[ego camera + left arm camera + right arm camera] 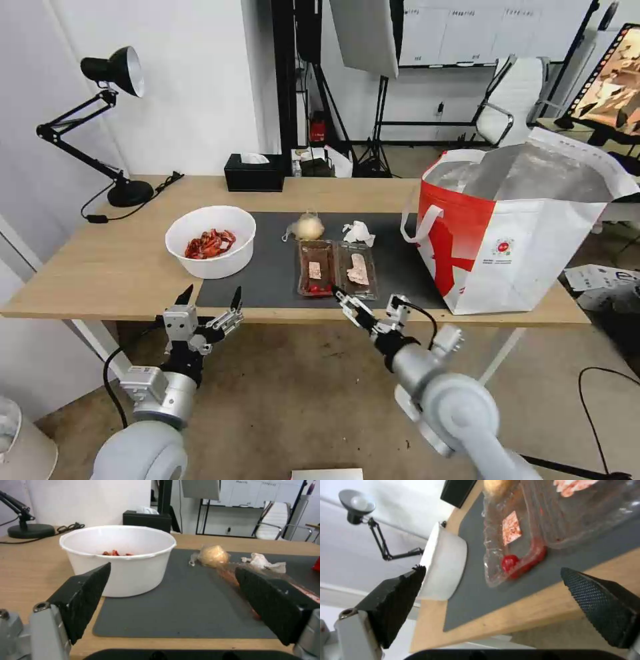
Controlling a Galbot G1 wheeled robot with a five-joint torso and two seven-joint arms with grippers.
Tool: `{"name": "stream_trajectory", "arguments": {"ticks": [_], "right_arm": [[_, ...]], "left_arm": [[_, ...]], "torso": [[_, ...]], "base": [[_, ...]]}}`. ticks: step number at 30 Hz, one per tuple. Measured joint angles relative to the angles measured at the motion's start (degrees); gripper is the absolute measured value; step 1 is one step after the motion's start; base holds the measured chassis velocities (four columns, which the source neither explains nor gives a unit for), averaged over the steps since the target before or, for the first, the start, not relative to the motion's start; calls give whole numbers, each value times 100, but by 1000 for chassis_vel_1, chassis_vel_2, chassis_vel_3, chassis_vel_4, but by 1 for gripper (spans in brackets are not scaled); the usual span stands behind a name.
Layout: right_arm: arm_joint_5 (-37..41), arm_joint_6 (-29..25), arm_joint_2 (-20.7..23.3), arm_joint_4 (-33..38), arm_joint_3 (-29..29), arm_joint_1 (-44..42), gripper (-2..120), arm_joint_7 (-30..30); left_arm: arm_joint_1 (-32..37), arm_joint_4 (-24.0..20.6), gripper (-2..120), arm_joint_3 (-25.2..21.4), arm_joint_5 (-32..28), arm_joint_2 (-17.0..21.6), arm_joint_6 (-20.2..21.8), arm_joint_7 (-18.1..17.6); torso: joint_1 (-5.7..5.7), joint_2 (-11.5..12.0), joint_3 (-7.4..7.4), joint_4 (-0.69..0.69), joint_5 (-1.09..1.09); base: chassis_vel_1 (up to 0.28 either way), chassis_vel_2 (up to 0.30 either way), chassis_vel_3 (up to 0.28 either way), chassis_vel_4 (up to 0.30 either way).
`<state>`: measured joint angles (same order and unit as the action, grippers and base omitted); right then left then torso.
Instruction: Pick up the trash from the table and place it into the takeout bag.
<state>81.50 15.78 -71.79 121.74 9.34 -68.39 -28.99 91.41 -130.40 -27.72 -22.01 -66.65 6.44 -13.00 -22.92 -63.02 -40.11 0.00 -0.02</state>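
Left gripper (209, 298): hovers at the near edge of the tabletop (100, 267), in front of the white bowl; jaws spread wide, nothing between them
Right gripper (369, 307): reaches over the near edge toward the near end of the food tray; in the right wrist view its jaws stand wide apart and hold nothing
White bowl (211, 241): sits on the left edge of the dark grey mat (267, 273), red scraps inside
Food tray (337, 268): clear plastic, two compartments, lies flat on the mat between bowl and takeout bag; red bits in the near corner of its left half
Knotted clear bag (305, 227): holds a yellowish lump, rests on the mat just behind the tray
Crumpled tissue (359, 233): white, on the mat beside the knotted bag, toward the takeout bag
Takeout bag (513, 247): stands upright and open at the right end of the tabletop, foil lining visible
Tissue box (254, 172): black, at the far edge
Desk lamp (110, 123): black, at the far left corner
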Motion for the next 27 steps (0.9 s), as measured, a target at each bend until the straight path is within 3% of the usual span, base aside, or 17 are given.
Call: {"name": "stream_trajectory", "arguments": {"ticks": [16,27], "right_arm": [[-24,-82,-781,-736,-267,654,100,-637],[-48,-121,-805,-935,-173,761,100,-822]], "left_arm": [[194,-18,100,-176,-30,10,-93,-12],[190,20,100,-142,-33,-2,-111,-13]], "torso": [[0,0,0,0,1],[0,0,1,0,2]], "base": [[0,0,0,0],[0,0,0,0]]}}
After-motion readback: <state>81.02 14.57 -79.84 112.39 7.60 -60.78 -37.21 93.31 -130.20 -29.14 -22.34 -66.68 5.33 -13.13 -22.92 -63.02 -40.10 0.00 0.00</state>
